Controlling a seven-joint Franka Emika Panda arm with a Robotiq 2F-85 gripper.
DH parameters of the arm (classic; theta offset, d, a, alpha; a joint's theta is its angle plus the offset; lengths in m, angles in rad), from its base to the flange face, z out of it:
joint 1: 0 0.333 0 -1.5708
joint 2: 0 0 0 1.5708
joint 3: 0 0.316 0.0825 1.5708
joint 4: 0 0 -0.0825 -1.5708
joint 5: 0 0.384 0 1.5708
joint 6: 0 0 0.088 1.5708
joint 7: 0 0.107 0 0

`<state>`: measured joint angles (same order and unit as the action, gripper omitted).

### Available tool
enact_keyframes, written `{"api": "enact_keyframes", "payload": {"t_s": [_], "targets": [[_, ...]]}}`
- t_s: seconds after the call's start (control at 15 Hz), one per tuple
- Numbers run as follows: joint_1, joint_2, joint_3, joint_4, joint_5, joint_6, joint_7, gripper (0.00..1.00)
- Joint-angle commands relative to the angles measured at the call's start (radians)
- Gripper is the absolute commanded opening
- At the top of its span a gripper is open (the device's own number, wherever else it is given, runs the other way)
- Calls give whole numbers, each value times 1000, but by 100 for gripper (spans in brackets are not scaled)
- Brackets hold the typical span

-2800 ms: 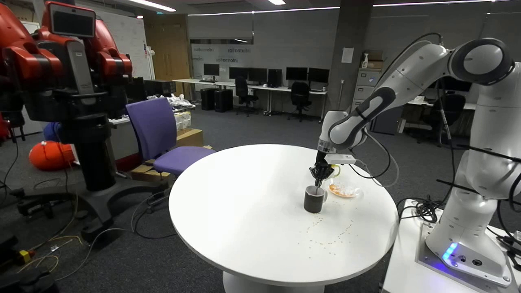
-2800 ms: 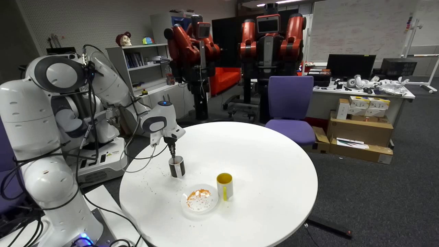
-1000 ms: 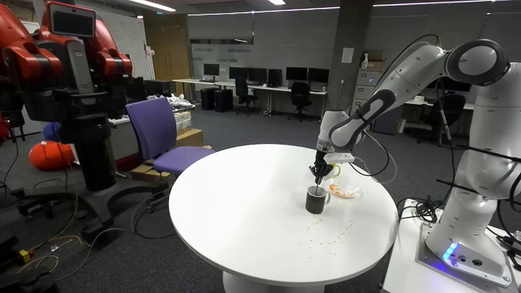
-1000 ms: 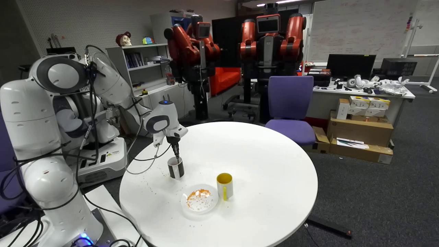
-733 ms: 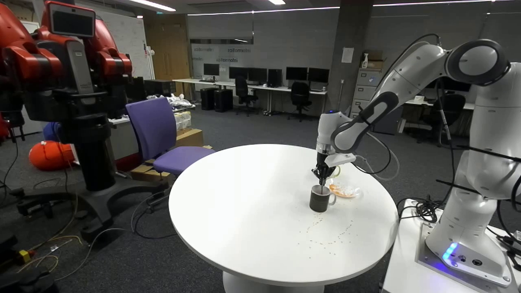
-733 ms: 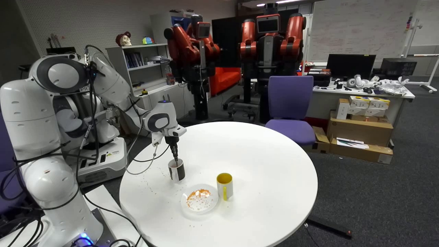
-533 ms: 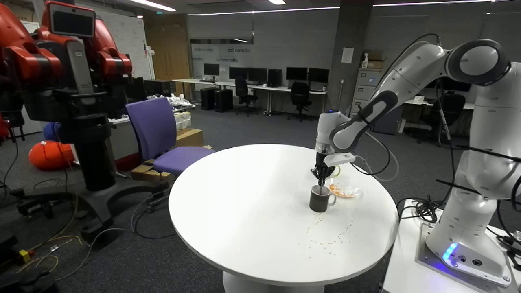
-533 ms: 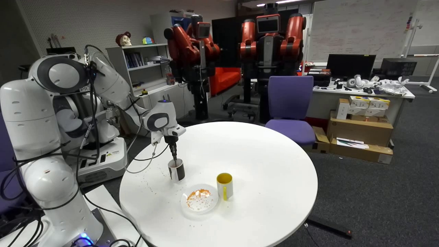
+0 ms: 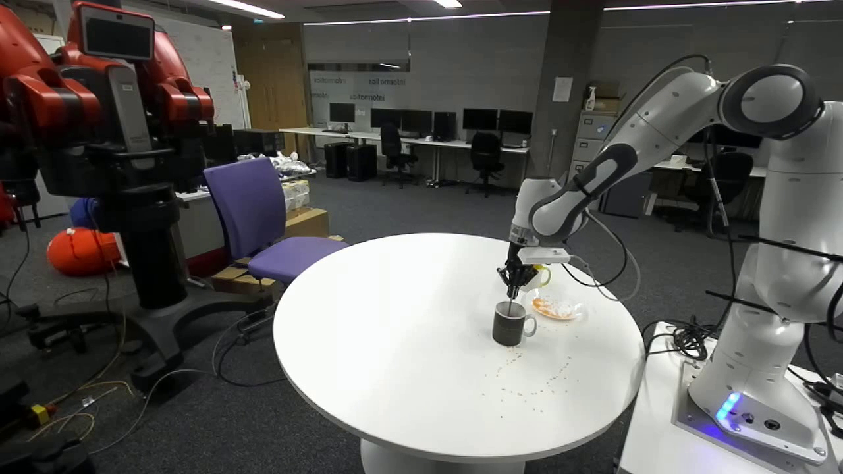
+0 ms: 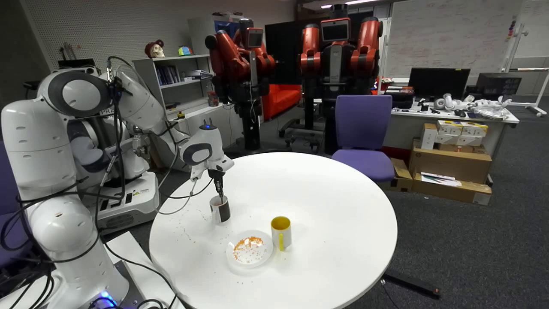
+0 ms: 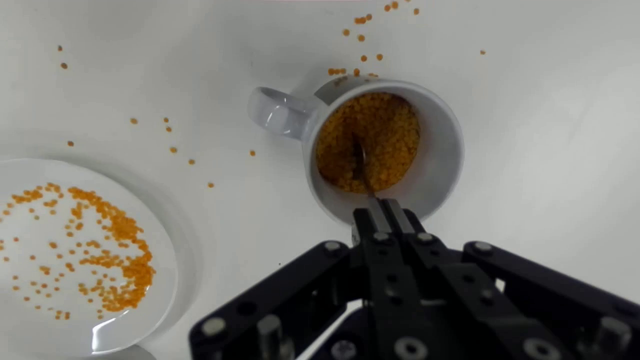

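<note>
- Far left in an exterior view, a red and black robot [image 9: 128, 112] stands on the dark floor [image 9: 448, 214], with a rounded orange object [image 9: 82, 251] beside it.
- Next comes a purple chair [image 9: 247, 207], turned toward a round white table [image 9: 388, 322]; far behind them, monitors [image 9: 479, 119] stand in a row before the back wall [image 9: 474, 59].
- The table fills the middle of that view, and loose orange grains [image 11: 361, 38] dot its right half.
- There a dark mug [image 9: 508, 328] stands upright, its pale handle pointing right; the wrist view shows more grains covering its bottom.
- Right of this mug and farther back lies a white plate [image 11: 162, 260] strewn with grains; just beside the plate stands a yellow-lined mug [image 10: 284, 233], which the gripper [image 11: 389, 207] partly hides here.
- At far right, the white arm [image 9: 678, 108] is mounted on a side table [image 9: 652, 434], rises upright, bends and slopes down leftward.
- The gripper points downward above the dark mug, its fingers pressed together on a thin metal utensil [image 11: 367, 183]; this reaches inside the mug to the grains, though how deep its tip goes cannot be seen.
</note>
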<state>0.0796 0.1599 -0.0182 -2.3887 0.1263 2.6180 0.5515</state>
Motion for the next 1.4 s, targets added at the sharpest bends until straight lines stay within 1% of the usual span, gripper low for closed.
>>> {"api": "enact_keyframes", "payload": {"t_s": [0.0, 0.07, 0.13, 0.2, 0.33, 0.53, 0.67, 0.73, 0.8, 0.87, 1.0, 1.13, 1.2, 1.33], "targets": [[76, 2, -91, 13, -274, 2, 187, 1], [62, -3, -72, 22, -353, -37, 239, 1], [65, -3, -68, 28, -384, -58, 250, 1], [59, -3, -53, 31, -389, -72, 246, 1], [41, 2, -21, 31, -314, -54, 183, 1], [23, 6, 8, 30, -191, -14, 123, 1], [19, 6, 12, 30, -116, 10, 92, 1], [22, 6, 7, 29, -106, 20, 90, 1], [30, 5, -4, 27, -129, 30, 109, 1], [41, 1, -19, 25, -183, 34, 138, 1], [65, -9, -51, 32, -330, -9, 214, 1], [68, -14, -46, 41, -395, -66, 237, 1], [61, -12, -31, 42, -383, -77, 216, 1], [41, -6, -2, 43, -299, -63, 149, 1]]}}
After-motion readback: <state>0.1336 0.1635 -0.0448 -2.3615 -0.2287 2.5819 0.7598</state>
